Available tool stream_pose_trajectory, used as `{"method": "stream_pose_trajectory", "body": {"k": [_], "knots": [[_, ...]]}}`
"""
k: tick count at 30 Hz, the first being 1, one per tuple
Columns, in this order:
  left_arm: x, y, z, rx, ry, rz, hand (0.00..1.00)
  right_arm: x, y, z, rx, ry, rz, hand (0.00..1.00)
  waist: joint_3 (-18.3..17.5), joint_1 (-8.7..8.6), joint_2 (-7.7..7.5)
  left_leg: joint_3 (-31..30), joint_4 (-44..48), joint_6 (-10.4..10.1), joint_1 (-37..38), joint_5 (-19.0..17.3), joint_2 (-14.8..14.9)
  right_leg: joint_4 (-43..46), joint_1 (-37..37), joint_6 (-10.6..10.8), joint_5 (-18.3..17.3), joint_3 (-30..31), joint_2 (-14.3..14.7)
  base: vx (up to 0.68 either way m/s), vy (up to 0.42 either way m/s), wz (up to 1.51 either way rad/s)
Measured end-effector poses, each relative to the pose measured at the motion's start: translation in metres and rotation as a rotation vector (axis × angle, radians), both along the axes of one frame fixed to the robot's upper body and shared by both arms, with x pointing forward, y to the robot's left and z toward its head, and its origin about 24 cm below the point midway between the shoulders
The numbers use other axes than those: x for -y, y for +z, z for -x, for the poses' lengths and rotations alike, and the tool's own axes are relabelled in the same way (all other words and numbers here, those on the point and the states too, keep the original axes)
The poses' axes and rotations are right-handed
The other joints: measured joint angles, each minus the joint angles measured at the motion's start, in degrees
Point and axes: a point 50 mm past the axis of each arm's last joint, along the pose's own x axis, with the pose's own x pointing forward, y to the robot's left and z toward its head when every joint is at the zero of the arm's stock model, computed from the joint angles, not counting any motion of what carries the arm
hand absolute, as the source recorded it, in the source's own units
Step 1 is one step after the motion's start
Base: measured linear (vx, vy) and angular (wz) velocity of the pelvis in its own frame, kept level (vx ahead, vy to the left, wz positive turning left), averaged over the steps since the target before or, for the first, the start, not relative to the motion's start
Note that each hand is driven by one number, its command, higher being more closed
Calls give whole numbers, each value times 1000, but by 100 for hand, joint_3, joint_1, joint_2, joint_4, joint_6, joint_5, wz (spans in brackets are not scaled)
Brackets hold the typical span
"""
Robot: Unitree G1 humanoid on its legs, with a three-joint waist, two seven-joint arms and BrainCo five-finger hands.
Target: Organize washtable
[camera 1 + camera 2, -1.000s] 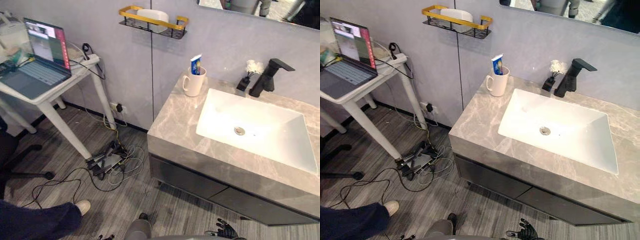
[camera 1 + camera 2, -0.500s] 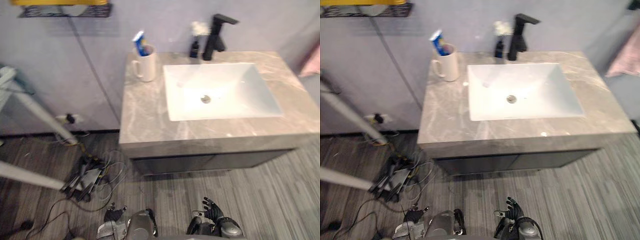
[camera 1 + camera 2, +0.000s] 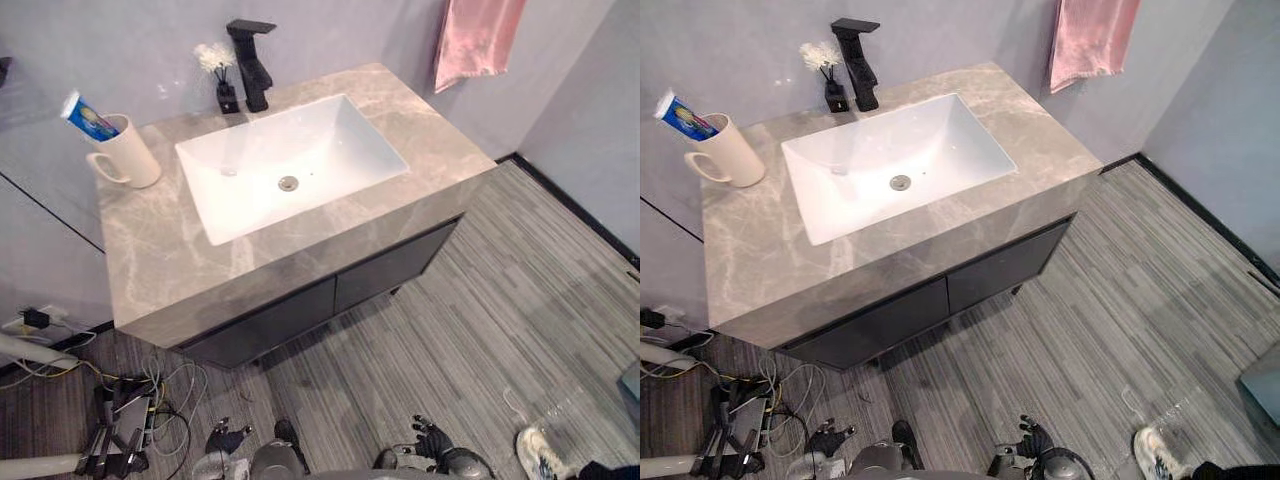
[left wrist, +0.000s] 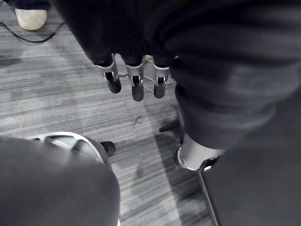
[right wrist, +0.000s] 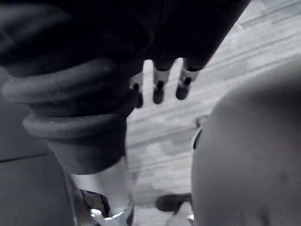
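Note:
The washtable is a grey marble counter (image 3: pixel 160 262) with a white sink (image 3: pixel 340 135) set in it. A black faucet (image 3: pixel 255 62) stands at the back, with a small black vase of white flowers (image 3: pixel 226 92) beside it. A white mug (image 3: pixel 130 156) holding a toothpaste tube (image 3: pixel 84 114) sits at the counter's left end. My left hand (image 3: pixel 226 438) and right hand (image 3: pixel 432 441) hang low over the floor, well short of the counter. Both are open and hold nothing, their fingers (image 4: pixel 136 87) (image 5: pixel 159 90) straight.
A pink towel (image 3: pixel 476 38) hangs on the wall to the right of the counter. Dark cabinet doors (image 3: pixel 300 305) sit under the counter. A tangle of cables (image 3: pixel 125 440) lies on the floor at the left. A person's shoe (image 3: pixel 537 452) shows at the lower right.
The camera has swung right: the laptop table and wall shelf have left the picture, and the towel and right-hand floor have come in. Both hands stay low and empty.

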Motion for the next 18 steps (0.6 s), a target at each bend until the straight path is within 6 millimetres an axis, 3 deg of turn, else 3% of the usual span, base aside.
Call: {"method": "stream_pose_trajectory", "body": {"k": [4,5,6,8,11,13,14,15,16,17,18], "knots": [[-1,2,-7,17,-7,-5,0,-8,2,-4,25,41,-13,0,216,1,-50,-96,931,-17,130,-112,363,310,82,-158,-156,472,85,-86,-48,-57],[0,3,-8,25,-7,-4,0,-9,4,-7,43,67,-17,0,316,36,-9,-383,1389,43,106,-165,481,453,43,-196,-185,832,145,-137,-52,-149],[-1,3,-8,26,-6,-5,0,-7,5,-10,54,87,-7,0,346,48,-3,-1087,1761,9,-115,-379,443,571,-43,-269,-224,1212,178,-96,4,-149],[5,0,-4,12,0,14,0,1,7,-15,60,109,15,0,381,50,201,-2242,1768,-253,-160,-895,-9,762,-286,-320,-228,1931,333,-77,155,-176],[4,-5,12,-31,17,32,0,11,9,-22,65,123,41,0,439,43,325,-3334,1443,-272,-167,-1026,-624,905,-620,-338,-217,3155,714,-118,192,-228],[1,-9,28,-69,69,41,0,11,9,-22,63,137,49,0,427,38,310,-4255,1397,-217,-1,-1506,-946,849,-859,-365,-199,4121,1096,-70,249,-246],[0,-10,36,-83,101,43,0,11,9,-21,65,158,54,0,413,24,275,-4490,1382,-55,106,-1811,-1243,598,-903,-455,-141,4597,1220,-11,191,-218],[-2,-10,40,-88,113,41,0,10,8,-21,61,172,55,0,408,53,246,-4561,1396,53,146,-1899,-1345,514,-922,-583,-103,4759,1271,35,255,-262],[-7,-10,47,-96,150,33,0,7,9,-25,62,186,44,0,401,6,120,-4364,1768,148,151,-1993,-1407,1005,-1134,-441,121,4984,1423,44,217,-213],[-12,-10,51,-104,160,24,0,6,7,-20,53,177,30,0,380,-43,33,-4137,1990,276,106,-2049,-1457,919,-1095,-212,246,5254,1448,31,330,-239],[-11,-10,54,-111,183,29,0,6,7,-18,53,157,25,0,388,-55,108,-3813,2296,382,42,-2250,-1354,813,-1099,206,368,5651,1549,-15,270,-224]]}}
